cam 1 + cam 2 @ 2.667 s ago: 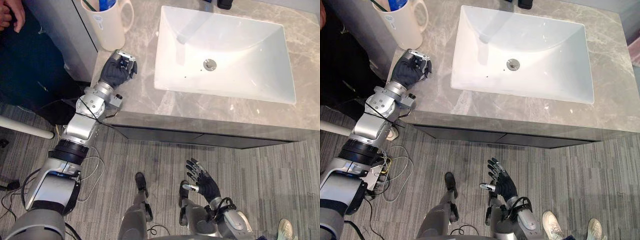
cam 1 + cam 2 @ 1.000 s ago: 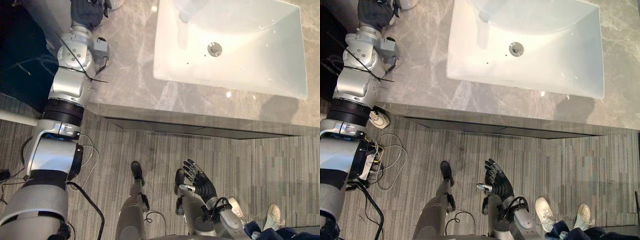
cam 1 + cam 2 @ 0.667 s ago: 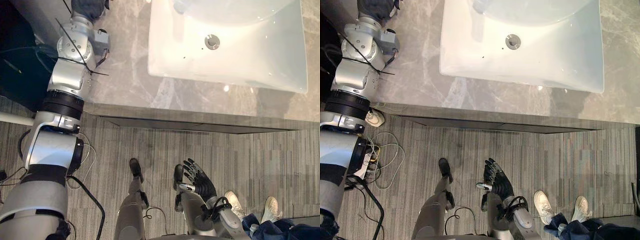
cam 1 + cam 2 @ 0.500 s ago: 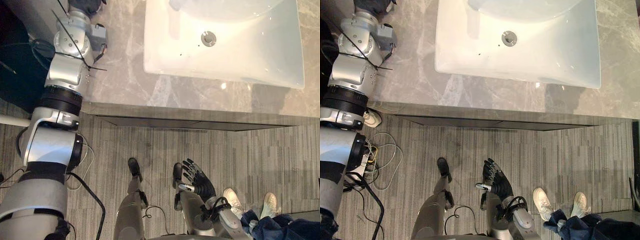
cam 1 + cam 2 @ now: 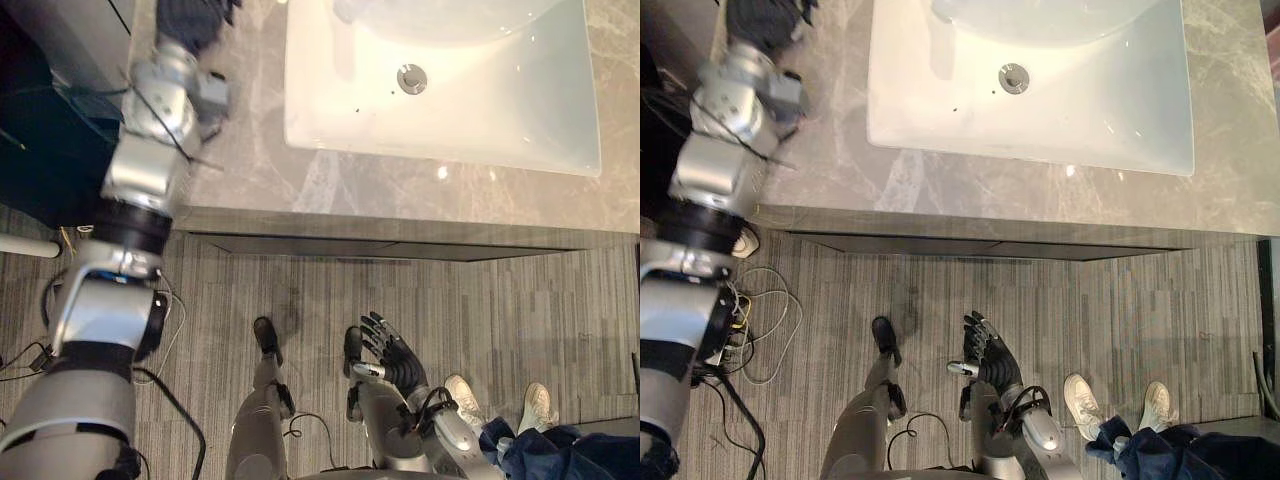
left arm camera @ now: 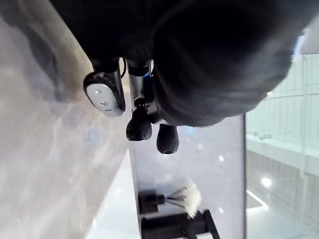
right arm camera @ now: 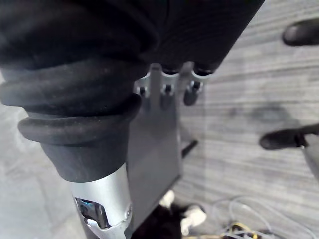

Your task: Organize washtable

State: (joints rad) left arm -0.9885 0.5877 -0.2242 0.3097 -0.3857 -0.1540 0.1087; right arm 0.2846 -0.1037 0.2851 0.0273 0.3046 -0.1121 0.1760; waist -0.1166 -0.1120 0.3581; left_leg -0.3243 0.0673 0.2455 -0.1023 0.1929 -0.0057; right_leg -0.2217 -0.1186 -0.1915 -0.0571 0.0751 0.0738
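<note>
Here, the left hand (image 5: 190, 15) is hovering over the worktop (image 5: 250, 170) by the sink (image 5: 500, 120), grip unclear; the right hand (image 5: 398, 362) is hanging open-fingered.

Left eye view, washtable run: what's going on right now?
The robot stands at the grey marble countertop with the white rectangular sink. Its left hand is stretched over the counter's far left, beside the sink; whether it holds anything can't be told. The right hand hangs low over the floor, fingers spread, holding nothing. A person in white shoes stands close on the robot's right.
</note>
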